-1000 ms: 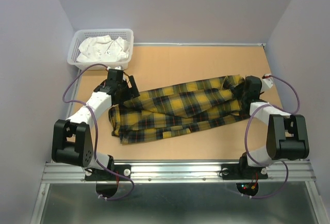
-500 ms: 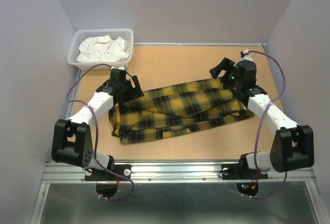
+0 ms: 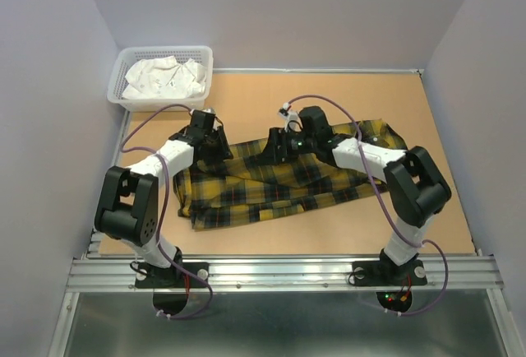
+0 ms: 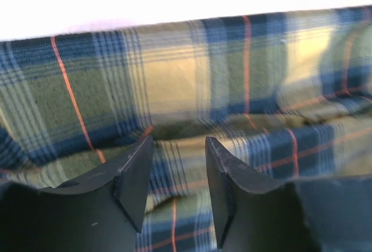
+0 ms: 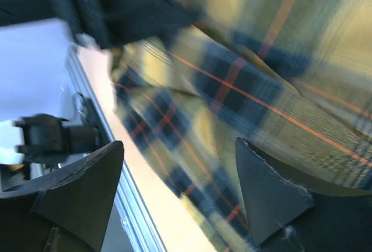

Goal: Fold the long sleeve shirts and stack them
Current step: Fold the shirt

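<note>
— Where is the shirt (image 3: 288, 178)?

— Spread in a loose, rumpled band across the middle of the table (image 3: 345, 98), running from lower left up to the right. It is yellow flannel with dark navy plaid and thin red lines. The near left end lies bunched in several folds.

— Any tag or lettering on it?

— None that I can read; the close views show only the weave, and the right one is blurred.

— And the left gripper (image 3: 215, 139)?

— It sits at the shirt's far left corner. In the wrist view its jaws are partly apart, and the dark fingers (image 4: 133, 182) are low over the fabric. A small ridge of cloth lies just ahead of the tips. I see nothing pinched between them.

— The right gripper (image 3: 275, 147)?

— It reaches in over the far edge near the middle of the shirt, close beside the left one. Its fingers (image 5: 81, 194) are spread wide with the plaid beneath and nothing held.

— What else is there?

— A white basket (image 3: 203, 54) at the far left corner, holding crumpled white cloth (image 3: 164, 77), well apart from the shirt.
</note>
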You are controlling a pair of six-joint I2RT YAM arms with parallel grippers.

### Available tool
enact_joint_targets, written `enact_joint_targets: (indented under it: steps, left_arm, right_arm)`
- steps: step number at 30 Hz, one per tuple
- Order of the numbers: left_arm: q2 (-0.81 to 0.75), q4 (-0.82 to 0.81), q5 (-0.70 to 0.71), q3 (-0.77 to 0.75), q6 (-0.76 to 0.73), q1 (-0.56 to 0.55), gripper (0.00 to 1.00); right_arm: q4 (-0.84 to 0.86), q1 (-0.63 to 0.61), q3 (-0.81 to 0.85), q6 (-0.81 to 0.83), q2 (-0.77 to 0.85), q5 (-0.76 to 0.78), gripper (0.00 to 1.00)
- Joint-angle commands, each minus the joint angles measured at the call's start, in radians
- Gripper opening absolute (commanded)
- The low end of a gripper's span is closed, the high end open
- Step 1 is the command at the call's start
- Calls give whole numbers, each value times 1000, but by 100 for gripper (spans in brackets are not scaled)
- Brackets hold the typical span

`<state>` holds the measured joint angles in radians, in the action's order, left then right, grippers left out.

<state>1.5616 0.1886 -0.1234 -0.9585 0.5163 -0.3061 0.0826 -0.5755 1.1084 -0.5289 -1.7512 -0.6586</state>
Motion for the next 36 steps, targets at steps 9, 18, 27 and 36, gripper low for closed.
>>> enact_joint_targets:
  steps: [9,18,27,36]
  left_arm:
    - [167,-60,33,93,45,102,40]
    - [-24,-15,21,63,25,107,61]
    - [-207,-95,-71,50,13,-30,80]
    - [-5,-248,-142,75,63,-149,61]
  right_arm:
    - [39,35,-182,60,-123,-53,75]
    - [37,88,-136,29,97,54,78]
    - [63,117,-110,12,85,116,75]
    - [276,239,-222,-118,6,68,51]
